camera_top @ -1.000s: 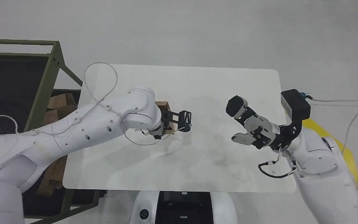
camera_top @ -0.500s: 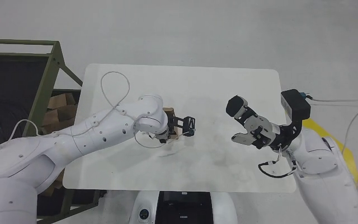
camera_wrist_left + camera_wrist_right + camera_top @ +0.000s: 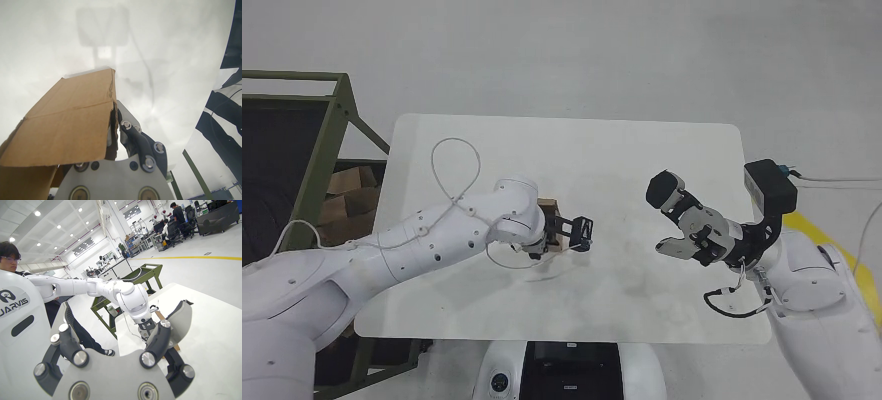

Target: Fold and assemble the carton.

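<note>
A flat brown cardboard carton [image 3: 71,123] with a crease across its panel is pinched along its torn edge by my left gripper [image 3: 115,117], which is shut on it. In the top view the carton [image 3: 551,222] shows as a small brown patch beside the left gripper [image 3: 577,229], left of the table's middle. My right gripper [image 3: 674,216] hovers open over the right half of the table, holding nothing, a good way from the carton. In the right wrist view its fingers [image 3: 182,317] spread wide, with the carton's edge [image 3: 159,314] beyond them.
The white table [image 3: 642,160] is bare around both arms. A green metal cart [image 3: 337,100] stands off the table's left edge, with more brown cardboard [image 3: 342,195] stacked beside it.
My left arm has carried the carton a little rightward, toward the table's middle. The right arm has stayed still and open.
</note>
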### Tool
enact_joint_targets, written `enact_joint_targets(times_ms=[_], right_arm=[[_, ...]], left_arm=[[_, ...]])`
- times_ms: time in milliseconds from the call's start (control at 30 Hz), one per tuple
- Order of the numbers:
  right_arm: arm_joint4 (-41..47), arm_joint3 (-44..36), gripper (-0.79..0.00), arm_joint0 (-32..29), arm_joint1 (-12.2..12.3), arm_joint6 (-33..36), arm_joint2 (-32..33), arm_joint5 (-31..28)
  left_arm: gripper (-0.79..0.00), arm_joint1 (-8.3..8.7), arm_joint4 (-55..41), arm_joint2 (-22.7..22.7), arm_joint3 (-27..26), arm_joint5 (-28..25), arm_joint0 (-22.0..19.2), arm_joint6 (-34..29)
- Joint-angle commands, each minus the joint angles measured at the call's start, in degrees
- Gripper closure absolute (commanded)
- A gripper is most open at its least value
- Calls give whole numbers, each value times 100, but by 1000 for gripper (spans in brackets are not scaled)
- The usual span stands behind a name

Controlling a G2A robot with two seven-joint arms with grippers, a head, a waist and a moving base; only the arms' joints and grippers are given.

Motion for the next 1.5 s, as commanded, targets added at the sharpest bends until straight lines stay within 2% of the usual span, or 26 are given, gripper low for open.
enact_joint_targets(times_ms=[0, 300, 333, 400, 567, 1033, 1167, 1233, 1267, 1467], right_arm=[[0, 0, -785, 0, 0, 0, 0, 0], [0, 0, -785, 0, 0, 0, 0, 0], [0, 0, -785, 0, 0, 0, 0, 0], [0, 0, -785, 0, 0, 0, 0, 0], [0, 0, -785, 0, 0, 0, 0, 0], [0, 0, -785, 0, 0, 0, 0, 0], [0, 0, -785, 0, 0, 0, 0, 0], [0, 0, -785, 0, 0, 0, 0, 0], [0, 0, -785, 0, 0, 0, 0, 0], [0, 0, -785, 0, 0, 0, 0, 0]], left_arm=[[0, -3, 237, 0, 30, -125, 66, 129], [0, -23, 496, 0, 204, -370, 106, 373], [-43, -26, 481, 0, 207, -368, 99, 371], [-197, -32, 447, 0, 211, -353, 82, 356], [-246, -50, 344, 0, 203, -302, 40, 305], [-317, -58, -187, 0, 53, -44, -153, 48], [-536, -5, -467, 0, -184, 76, -273, -72], [-720, 45, -619, 0, -324, 165, -357, -161], [-785, 73, -714, 0, -408, 217, -400, -213], [-785, 279, -1197, 0, -864, 625, -684, -621]])
